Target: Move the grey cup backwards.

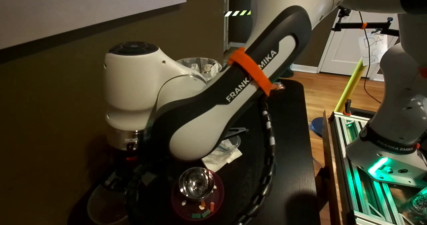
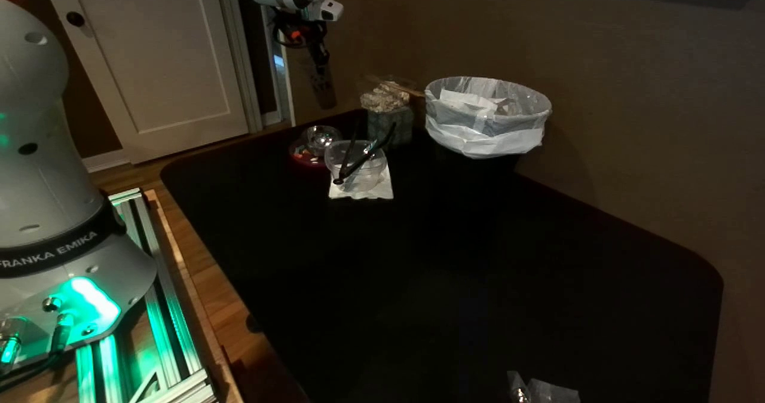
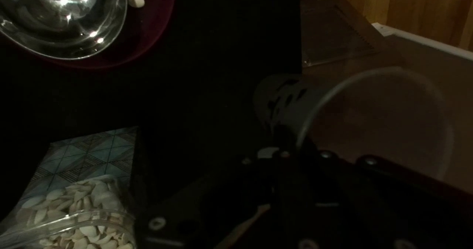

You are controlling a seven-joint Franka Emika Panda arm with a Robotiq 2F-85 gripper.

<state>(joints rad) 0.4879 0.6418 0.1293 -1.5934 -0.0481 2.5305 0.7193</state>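
Observation:
The grey cup [image 2: 324,89] is see-through and dull grey with dark marks on its side. My gripper [image 2: 321,62] holds it in the air, slightly tilted, at the far end of the black table. In the wrist view the cup [image 3: 306,101] lies to the right with its round rim toward the camera. The gripper's fingertips [image 3: 293,145] pinch its wall at the rim; the jaws are very dark. In an exterior view the pale cup [image 1: 106,205] shows at lower left, while the gripper there is mostly lost in shadow.
A metal bowl [image 3: 63,23] sits on a red plate [image 3: 151,31] with small pieces. A patterned box [image 3: 88,153] bears a bag of shells [image 3: 88,212]. A clear plastic bowl [image 2: 367,176] with black tongs stands on a napkin. A lined bin [image 2: 487,137] stands by the wall.

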